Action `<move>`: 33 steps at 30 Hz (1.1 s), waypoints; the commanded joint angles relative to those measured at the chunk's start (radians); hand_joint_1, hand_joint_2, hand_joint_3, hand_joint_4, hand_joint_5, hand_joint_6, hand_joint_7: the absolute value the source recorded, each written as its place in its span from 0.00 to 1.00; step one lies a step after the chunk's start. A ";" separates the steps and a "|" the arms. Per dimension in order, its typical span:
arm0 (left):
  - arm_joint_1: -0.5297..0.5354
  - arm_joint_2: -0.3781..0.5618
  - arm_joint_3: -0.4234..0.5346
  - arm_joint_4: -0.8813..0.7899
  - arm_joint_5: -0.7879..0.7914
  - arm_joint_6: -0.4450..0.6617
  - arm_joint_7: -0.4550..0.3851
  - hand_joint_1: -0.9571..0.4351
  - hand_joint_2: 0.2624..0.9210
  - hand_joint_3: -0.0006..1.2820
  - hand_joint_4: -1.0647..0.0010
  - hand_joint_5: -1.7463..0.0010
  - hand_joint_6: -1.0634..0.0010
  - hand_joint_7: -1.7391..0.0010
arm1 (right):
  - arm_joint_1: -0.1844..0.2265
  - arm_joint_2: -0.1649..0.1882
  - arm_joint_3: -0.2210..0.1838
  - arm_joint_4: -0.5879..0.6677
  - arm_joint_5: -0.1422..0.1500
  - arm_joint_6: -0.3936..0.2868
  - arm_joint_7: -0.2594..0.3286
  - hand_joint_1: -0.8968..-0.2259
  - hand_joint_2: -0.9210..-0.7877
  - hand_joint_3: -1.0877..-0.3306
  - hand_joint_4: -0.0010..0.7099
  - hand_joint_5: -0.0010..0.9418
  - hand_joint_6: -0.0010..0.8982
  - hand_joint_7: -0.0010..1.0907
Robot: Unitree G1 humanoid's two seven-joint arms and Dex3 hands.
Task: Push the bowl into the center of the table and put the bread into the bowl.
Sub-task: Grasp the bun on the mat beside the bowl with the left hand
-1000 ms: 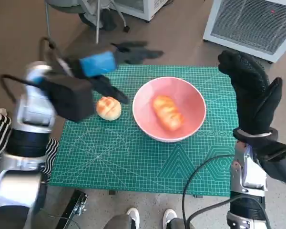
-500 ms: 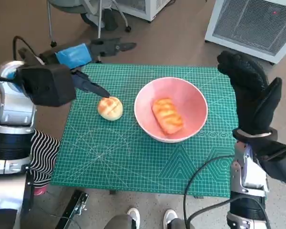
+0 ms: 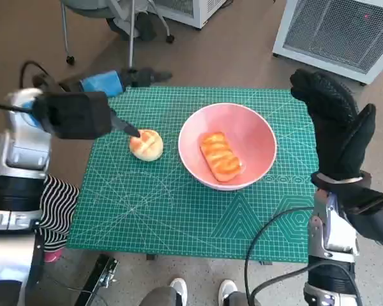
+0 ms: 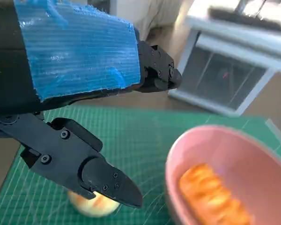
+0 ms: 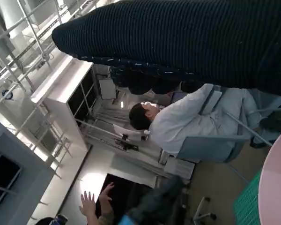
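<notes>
left robot hand (image 3: 115,86) spread, holding nothing, well above round bun (image 3: 145,144) | right robot hand (image 3: 335,121) spread, idle | risk: I knock bun off desk (image 3: 179,223), away from pink bowl (image 3: 255,167)

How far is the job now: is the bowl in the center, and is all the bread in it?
Done: the pink bowl sits about mid-table on the green mat, with one long bread inside. In hand: the left hand is open well above the round bun, not gripping it. Left: put that bun into the bowl. The right hand is raised, holding nothing.
</notes>
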 commanded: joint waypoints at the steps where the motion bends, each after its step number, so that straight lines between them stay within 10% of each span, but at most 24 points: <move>1: -0.015 -0.002 -0.002 0.015 0.005 -0.024 0.012 0.48 0.72 0.00 0.92 1.00 0.74 0.99 | 0.020 -0.003 0.001 0.015 0.006 0.010 0.009 0.26 0.00 0.51 0.25 0.00 0.11 0.34; 13: -0.146 -0.118 -0.131 0.477 0.146 -0.052 0.119 0.53 0.73 0.00 0.91 1.00 0.74 0.99 | 0.030 -0.013 -0.011 0.010 0.013 0.013 0.021 0.25 0.00 0.50 0.24 0.00 0.11 0.34; 33: -0.168 -0.225 -0.239 0.664 0.269 -0.001 0.266 0.53 0.74 0.00 0.91 1.00 0.71 0.99 | 0.037 -0.012 -0.015 -0.002 0.003 0.019 0.017 0.25 0.00 0.51 0.24 0.00 0.11 0.34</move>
